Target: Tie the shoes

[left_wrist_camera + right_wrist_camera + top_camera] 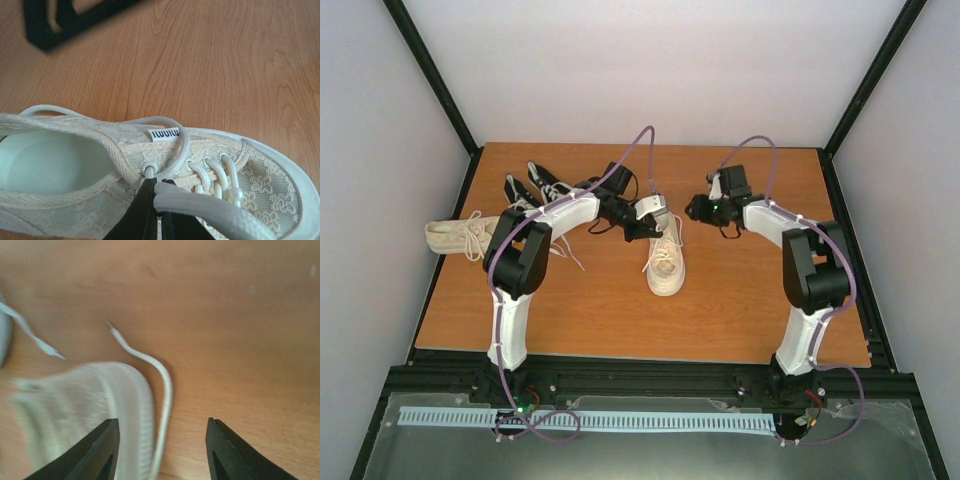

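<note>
On the wooden table point(750, 310), the cream lace-up canvas sneaker point(666, 262) is lying mid-surface, toe toward the near edge, with the left gripper point(159, 189) clamping a pale lace point(210, 207) at its throat and the right gripper point(162, 430) hovering just beside it, jaws apart over the free lace end point(162, 372).

Wooden table point(740, 320), pale enclosure walls point(650, 60)

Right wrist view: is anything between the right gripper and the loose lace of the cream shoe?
Nothing visible. The right gripper is open, and the loose lace shows between its fingers, lying on the wooden table just beside the cream shoe.
</note>
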Controlling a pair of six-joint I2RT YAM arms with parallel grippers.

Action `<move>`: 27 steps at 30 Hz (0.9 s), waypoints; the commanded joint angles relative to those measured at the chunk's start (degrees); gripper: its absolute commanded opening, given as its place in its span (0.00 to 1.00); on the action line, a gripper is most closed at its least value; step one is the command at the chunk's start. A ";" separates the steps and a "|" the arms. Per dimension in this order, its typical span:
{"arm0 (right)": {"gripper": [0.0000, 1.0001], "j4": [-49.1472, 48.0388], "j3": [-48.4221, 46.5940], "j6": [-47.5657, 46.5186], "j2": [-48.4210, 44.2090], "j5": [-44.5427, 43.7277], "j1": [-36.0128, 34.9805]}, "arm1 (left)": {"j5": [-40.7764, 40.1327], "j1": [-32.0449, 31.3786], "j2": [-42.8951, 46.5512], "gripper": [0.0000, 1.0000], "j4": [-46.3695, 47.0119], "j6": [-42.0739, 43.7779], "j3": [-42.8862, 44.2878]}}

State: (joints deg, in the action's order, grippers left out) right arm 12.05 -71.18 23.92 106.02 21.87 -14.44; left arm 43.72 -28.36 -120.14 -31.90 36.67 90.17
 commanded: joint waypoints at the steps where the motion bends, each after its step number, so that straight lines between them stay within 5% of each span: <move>1: 0.52 6.15 -2.11 -4.59 5.55 -9.66 -4.40 | 0.41 -0.12 1.30 0.01 -0.39 0.77 1.85; 19: 0.40 11.64 -14.86 -13.24 18.94 -23.63 -10.87 | 0.22 -0.12 0.55 0.01 -1.57 0.86 3.20; 21: 0.32 12.58 -15.34 -13.13 20.25 -25.75 -10.88 | 0.23 -0.12 0.59 0.01 -1.66 0.85 2.97; 24: 0.05 11.79 -13.71 -12.66 19.65 -26.95 -10.32 | 0.06 -0.12 0.97 0.01 -1.55 1.13 2.38; 27: 0.03 6.77 -9.20 -11.42 14.81 -20.07 -8.16 | -0.37 -0.12 1.34 0.01 -1.54 1.52 1.95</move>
State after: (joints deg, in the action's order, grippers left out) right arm 20.34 -85.25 11.66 123.57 -2.72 -24.71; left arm 43.38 -28.36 -120.14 -33.04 36.69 90.83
